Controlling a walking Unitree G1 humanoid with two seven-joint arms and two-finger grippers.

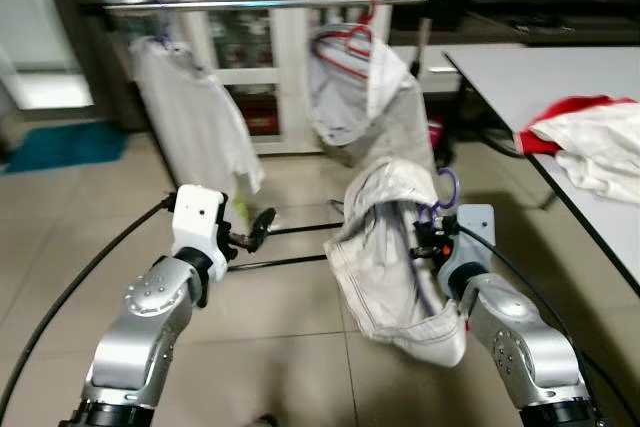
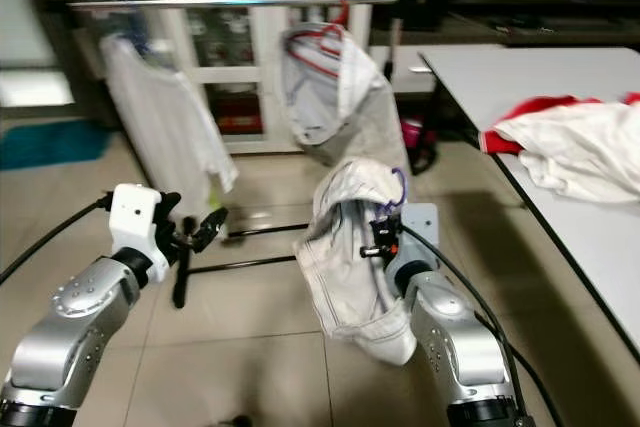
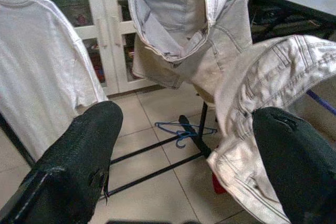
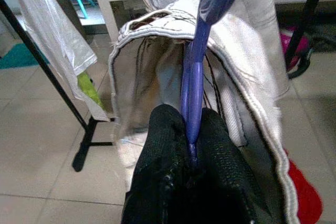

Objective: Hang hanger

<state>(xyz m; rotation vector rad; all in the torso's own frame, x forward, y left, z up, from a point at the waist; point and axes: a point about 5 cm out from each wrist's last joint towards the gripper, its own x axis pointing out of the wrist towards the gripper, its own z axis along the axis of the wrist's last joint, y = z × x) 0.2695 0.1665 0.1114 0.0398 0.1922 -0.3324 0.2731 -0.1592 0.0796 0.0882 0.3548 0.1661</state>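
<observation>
Two garments already hang on the rail (image 1: 260, 5): a white shirt (image 1: 195, 117) towards its left end and pale shorts (image 1: 365, 97) on a red hanger (image 1: 345, 42) near its right end. Your right gripper (image 4: 191, 145) is clenched on the stem of the purple hanger (image 1: 446, 187), which carries a second pair of pale shorts (image 1: 385, 247) and sits low, well below the rail. Your left gripper (image 1: 258, 227) is released, fingers spread, and holds nothing.

The main risk, as I judge it, is the lift. The hook faces up from behind bulky cloth, so you could drive it into the hung shorts instead of over the bar, or knock the red hanger along the rail. The grip is only a thin pinch on the stem; if the weight of the cloth swings, the hanger may twist between the fingers and the hook may turn away from the bar. The shorts drape loosely and could slide off on a sharp tilt.

A blue hanger (image 3: 181, 129) lies on the floor (image 1: 280, 347) by the rack's foot; mind the base bars if you step closer.

As for containers, the white cabinet (image 1: 285, 37) behind the rail has glass doors, with items inside too blurred to name. Clothes (image 1: 590, 142) lie heaped at the tabletop's (image 1: 520, 72) near edge.
</observation>
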